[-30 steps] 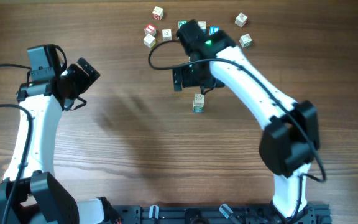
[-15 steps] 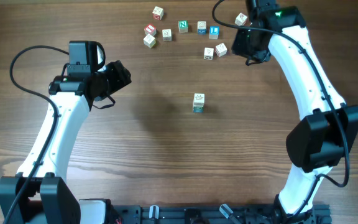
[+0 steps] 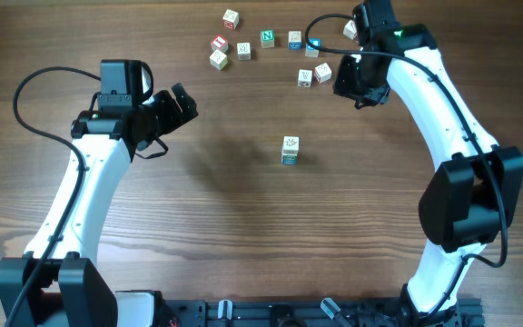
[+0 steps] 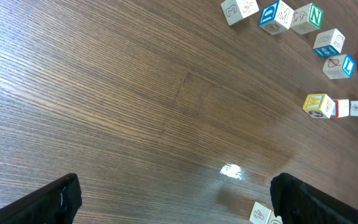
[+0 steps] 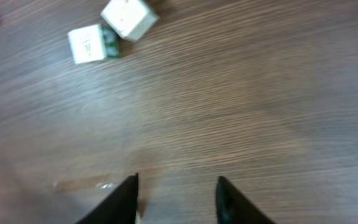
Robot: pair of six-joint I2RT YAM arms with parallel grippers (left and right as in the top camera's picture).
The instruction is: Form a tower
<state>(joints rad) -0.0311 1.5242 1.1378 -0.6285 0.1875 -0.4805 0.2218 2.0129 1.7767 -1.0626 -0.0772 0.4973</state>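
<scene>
The tower (image 3: 290,151) stands alone at mid-table, a one-cube-wide column with a pale top face and a teal face low down. Its pale top corner (image 4: 261,214) peeks in at the bottom of the left wrist view, beside the right finger. My left gripper (image 3: 178,107) (image 4: 179,202) hovers well left of the tower, open wide and empty. To the tower's back right, my right gripper (image 3: 360,91) (image 5: 178,199) hangs over bare wood. Its jaws stand partly apart with nothing between the tips. Two loose cubes (image 5: 92,43) lie just ahead of it.
Several loose letter cubes (image 3: 243,50) are strewn along the back edge, and two more (image 3: 314,74) lie next to the right gripper. One cube (image 3: 348,29) shows partly behind the right arm. In the left wrist view the loose cubes (image 4: 277,16) sit at the top right.
The right arm left the tower and cube cluster, swung to the back right, then dipped slightly forward and left. The left arm moved right toward the middle and its fingers stayed wide open.
</scene>
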